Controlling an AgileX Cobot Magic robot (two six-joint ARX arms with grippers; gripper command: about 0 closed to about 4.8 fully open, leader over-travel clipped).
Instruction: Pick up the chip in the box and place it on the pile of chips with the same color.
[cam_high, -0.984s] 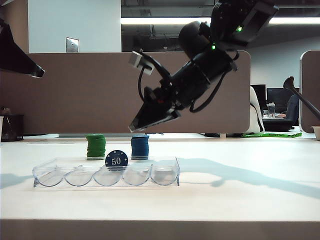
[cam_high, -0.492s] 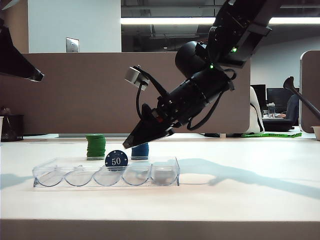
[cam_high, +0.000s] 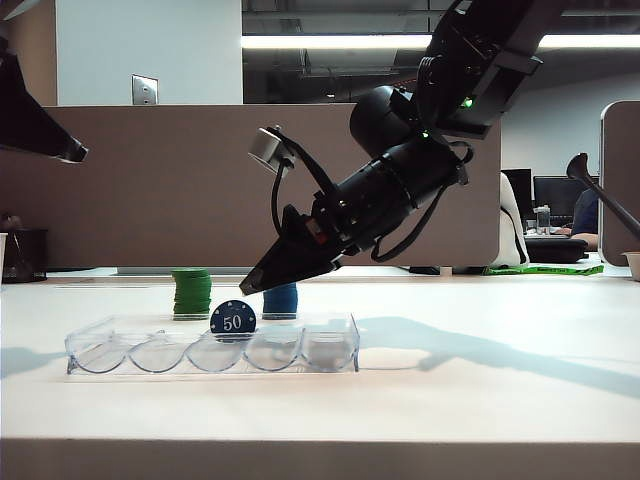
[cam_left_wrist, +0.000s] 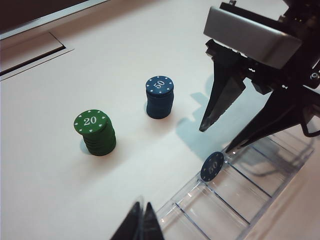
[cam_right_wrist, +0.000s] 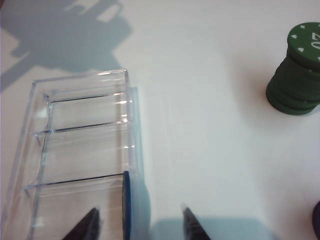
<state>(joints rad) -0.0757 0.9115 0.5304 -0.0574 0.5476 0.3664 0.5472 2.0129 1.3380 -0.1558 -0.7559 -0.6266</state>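
A dark-blue chip (cam_high: 233, 321) marked "50" stands on edge in the middle slot of the clear box (cam_high: 100, 350). It also shows in the left wrist view as the chip (cam_left_wrist: 212, 166) and edge-on in the right wrist view as the chip (cam_right_wrist: 127, 210). My right gripper (cam_high: 250, 288) hangs open just above it and points down at a slant, its fingertips (cam_right_wrist: 92, 215) either side of the chip without touching. The blue pile of chips (cam_high: 283, 301) stands behind the box, partly hidden by that gripper, and shows whole as the pile (cam_left_wrist: 159, 96). My left gripper (cam_left_wrist: 141, 212) is shut and empty, high at the far left.
A green stack of chips (cam_high: 191, 292) marked "20" stands left of the blue pile, behind the box (cam_left_wrist: 250, 200). A brown partition wall runs along the table's far edge. The left arm (cam_high: 40, 125) hangs above the table's left end.
My right gripper has come down and slightly left towards the standing chip, and its wrist has turned. The left arm, the chip and the piles have not moved.
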